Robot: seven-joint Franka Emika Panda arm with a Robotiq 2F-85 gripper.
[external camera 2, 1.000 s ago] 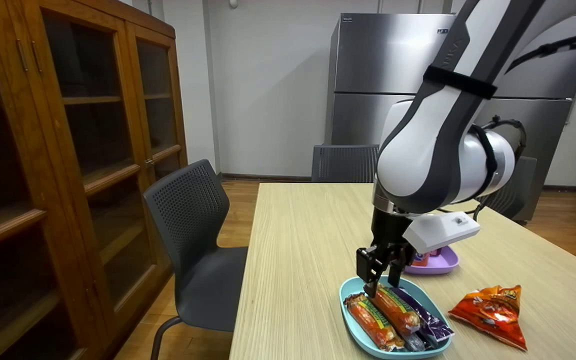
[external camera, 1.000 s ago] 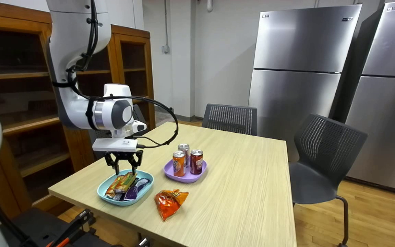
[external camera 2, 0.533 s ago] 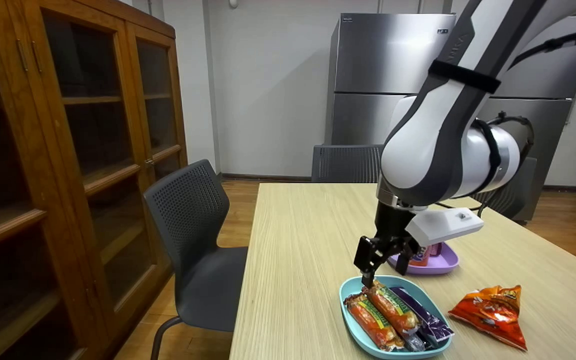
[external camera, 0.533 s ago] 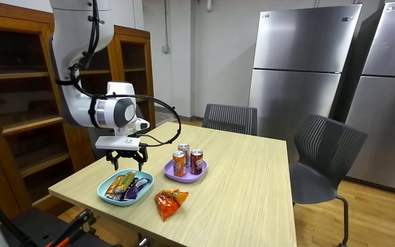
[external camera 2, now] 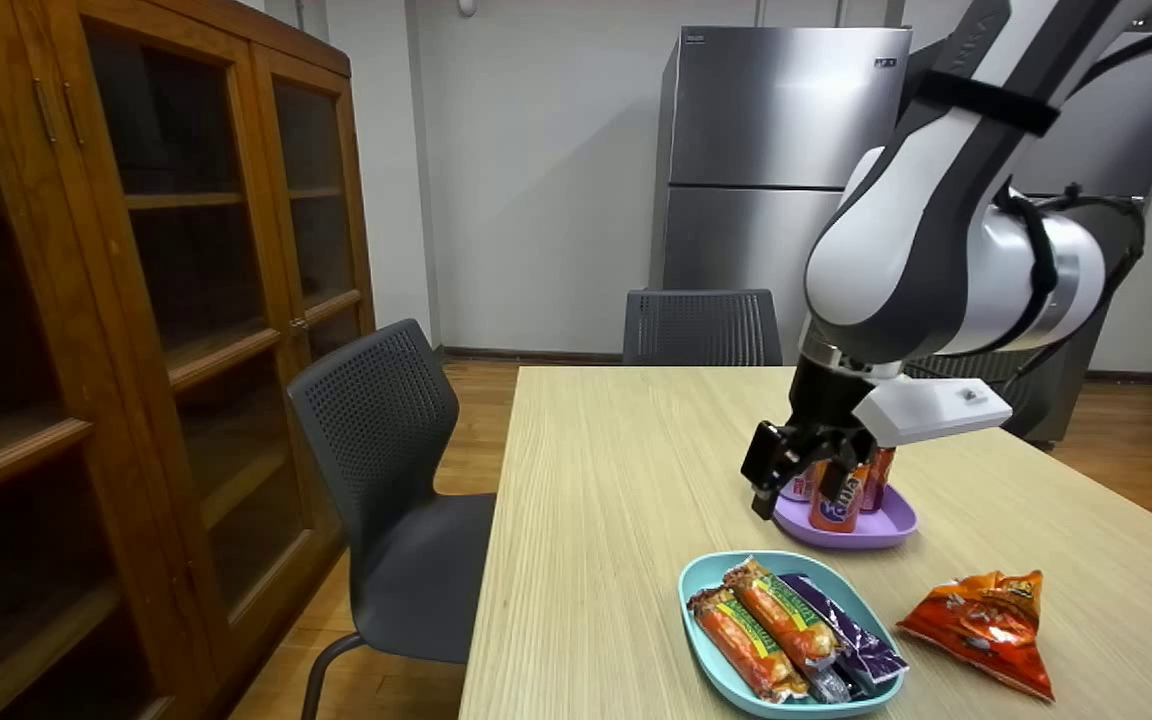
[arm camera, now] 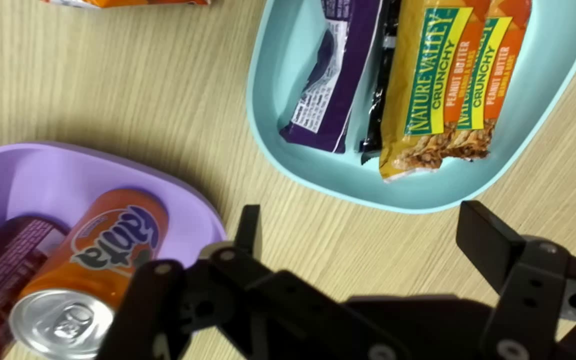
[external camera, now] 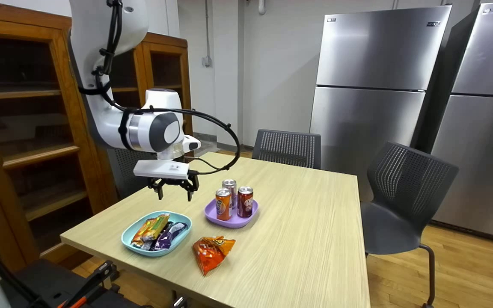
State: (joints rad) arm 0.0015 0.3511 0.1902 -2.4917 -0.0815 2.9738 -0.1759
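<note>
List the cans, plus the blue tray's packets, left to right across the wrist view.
Dark red can, orange Fanta can, purple packet, black packet, first Nature Valley bar, second Nature Valley bar.

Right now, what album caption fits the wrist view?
Empty, open black jaws near a rounded turquoise tray of wrapped bars and rounded purple tray of metal cans.

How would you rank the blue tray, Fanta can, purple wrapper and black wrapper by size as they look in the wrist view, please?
1. Blue tray, cut off at top
2. Fanta can
3. Purple wrapper
4. Black wrapper, a narrow strip
</note>
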